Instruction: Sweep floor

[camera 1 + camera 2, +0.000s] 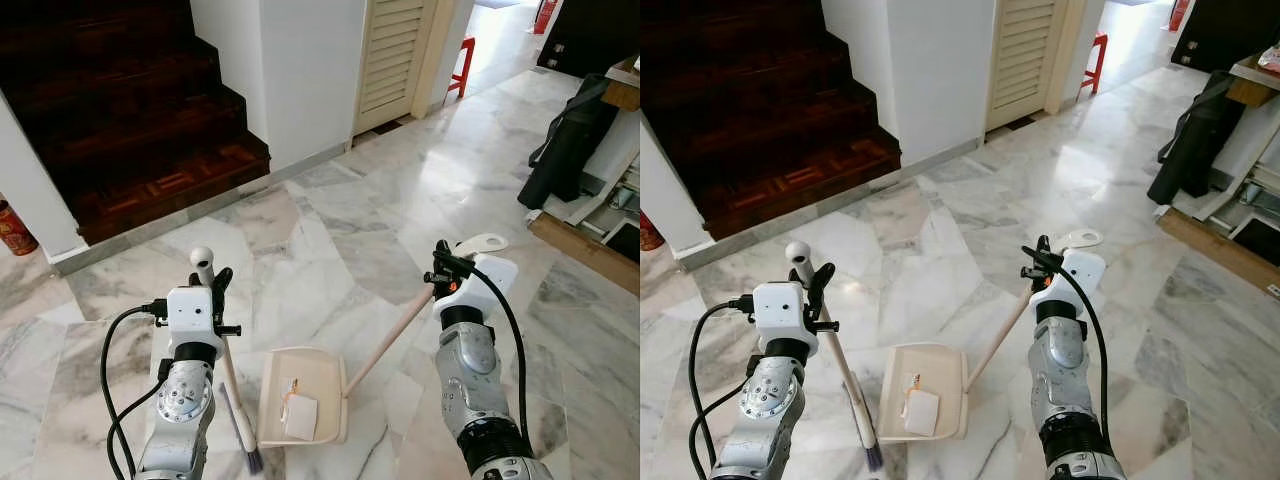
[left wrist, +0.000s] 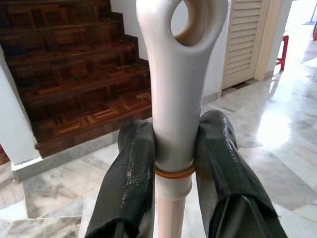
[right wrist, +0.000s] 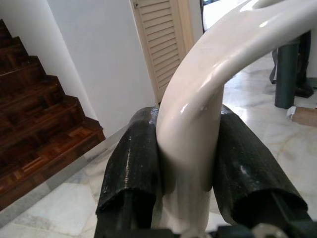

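In the left eye view, the left tool point(image 1: 205, 283) pinches the upper end of the broom point(image 1: 232, 385), close under its grey cap. The broom's long axis runs from the tool down toward the robot, a little to its right, and the dark bristles point(image 1: 252, 458) rest on the marble floor point(image 1: 330, 230) just beside the left edge of the dustpan point(image 1: 302, 393). The right tool point(image 1: 443, 272) grips the top of the dustpan handle point(image 1: 390, 337), which slants down and to the left into the cream pan. Paper scraps point(image 1: 297, 412) already lie inside the pan. The brush head is wholly in view just above the lower picture edge, and no loose dirt on the floor can be made out there.

The right eye view gives the same arrangement: the pan lies between both arms, nearer to the bristles than to either tool.

In the left wrist view, two black fingers point(image 2: 128, 183) press against the grey broom grip point(image 2: 179, 94) from both sides.

In the right wrist view, the fingers point(image 3: 132, 163) clamp the curved white handle top point(image 3: 198, 104). The pan itself is hidden below.

The coming move probably needs the bristles to be drawn sideways to the pan's open mouth.
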Controlling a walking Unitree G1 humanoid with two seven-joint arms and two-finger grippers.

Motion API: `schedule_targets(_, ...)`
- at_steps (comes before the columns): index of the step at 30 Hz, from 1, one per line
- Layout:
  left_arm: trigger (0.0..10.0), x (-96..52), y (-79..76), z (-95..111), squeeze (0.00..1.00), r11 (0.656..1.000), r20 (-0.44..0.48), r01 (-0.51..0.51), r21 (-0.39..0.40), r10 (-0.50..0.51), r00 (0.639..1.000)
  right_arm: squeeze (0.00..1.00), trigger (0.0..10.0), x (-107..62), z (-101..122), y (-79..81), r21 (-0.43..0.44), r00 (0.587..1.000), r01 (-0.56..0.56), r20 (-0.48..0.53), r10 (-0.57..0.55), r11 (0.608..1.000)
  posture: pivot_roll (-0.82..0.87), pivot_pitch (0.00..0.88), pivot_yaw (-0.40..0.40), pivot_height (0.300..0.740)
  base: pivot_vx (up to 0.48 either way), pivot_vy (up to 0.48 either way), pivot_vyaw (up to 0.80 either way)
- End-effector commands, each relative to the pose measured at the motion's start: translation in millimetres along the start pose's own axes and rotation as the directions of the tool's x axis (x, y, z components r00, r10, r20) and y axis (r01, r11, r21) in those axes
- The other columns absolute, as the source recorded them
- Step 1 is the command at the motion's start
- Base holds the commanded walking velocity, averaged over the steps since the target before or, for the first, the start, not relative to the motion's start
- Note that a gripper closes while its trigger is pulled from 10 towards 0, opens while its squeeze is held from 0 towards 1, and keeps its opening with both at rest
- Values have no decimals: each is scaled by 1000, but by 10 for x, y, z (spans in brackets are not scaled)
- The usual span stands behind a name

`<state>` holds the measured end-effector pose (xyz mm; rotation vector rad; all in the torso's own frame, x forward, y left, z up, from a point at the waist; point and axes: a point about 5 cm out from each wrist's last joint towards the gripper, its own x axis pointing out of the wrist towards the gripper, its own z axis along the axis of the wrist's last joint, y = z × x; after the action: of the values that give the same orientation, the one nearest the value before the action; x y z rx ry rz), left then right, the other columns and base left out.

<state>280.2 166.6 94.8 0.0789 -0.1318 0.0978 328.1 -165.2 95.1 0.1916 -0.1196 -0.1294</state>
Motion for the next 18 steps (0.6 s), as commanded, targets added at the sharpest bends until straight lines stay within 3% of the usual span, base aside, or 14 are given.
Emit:
schedule_targets(1,10000,21,31,70,0,1000,32,-14,5,14,999,0,10000,58,129,33,5,999,-8,53,8,1000,100,41,-35,740,0,0,0)
schedule_targets(18,10000,15,24,85,0,1000,30,0,7,0,1000,0,10000,16,97,41,-10,999,-13,45,13,1000,94,72,-27,740,0,0,0)
